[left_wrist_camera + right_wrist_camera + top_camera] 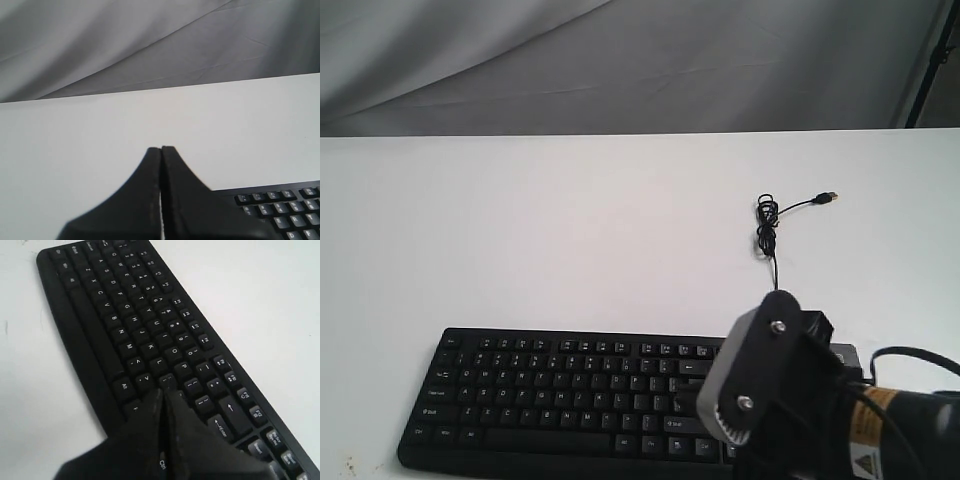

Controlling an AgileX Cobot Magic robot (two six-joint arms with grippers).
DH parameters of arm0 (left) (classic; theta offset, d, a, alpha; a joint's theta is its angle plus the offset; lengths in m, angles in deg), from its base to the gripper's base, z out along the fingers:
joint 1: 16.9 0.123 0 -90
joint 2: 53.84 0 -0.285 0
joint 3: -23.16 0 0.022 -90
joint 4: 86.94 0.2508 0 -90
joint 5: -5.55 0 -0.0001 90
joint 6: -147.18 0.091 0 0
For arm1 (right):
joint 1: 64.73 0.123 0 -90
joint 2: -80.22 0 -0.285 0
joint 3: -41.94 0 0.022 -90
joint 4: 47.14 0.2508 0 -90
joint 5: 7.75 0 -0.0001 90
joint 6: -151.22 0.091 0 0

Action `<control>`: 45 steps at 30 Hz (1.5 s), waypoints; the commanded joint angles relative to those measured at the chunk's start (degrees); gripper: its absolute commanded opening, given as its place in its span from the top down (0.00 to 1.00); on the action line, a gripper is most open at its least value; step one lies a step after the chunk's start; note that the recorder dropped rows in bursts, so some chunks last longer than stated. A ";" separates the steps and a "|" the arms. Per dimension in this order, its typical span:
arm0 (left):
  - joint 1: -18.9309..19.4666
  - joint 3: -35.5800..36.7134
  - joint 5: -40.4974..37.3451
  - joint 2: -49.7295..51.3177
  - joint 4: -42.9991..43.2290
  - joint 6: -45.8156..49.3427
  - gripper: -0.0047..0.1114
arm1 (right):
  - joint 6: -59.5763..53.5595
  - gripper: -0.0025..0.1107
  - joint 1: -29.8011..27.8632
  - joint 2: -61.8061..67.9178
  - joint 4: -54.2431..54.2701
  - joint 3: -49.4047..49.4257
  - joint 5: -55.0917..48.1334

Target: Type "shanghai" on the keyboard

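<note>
The black keyboard (570, 390) with white legends lies flat near the table's front edge, its thin cable (767, 225) running back to a loose USB plug (829, 197). My right arm (775, 385) hangs over the keyboard's right part and hides the number pad. In the right wrist view my right gripper (165, 391) is shut, holding nothing, its tips just over the punctuation keys at the right end of the letter block (140, 330); contact cannot be told. My left gripper (161, 148) is shut and empty in the air, well above the table.
The white table (570, 230) stretches behind the keyboard. A grey cloth backdrop (620, 60) hangs beyond its far edge. A dark stand leg (930, 70) shows at the back right.
</note>
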 commanded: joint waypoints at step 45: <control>-0.20 0.25 0.16 -0.20 0.01 -0.16 0.96 | -0.84 0.98 -31.43 -73.53 -5.23 22.05 -24.83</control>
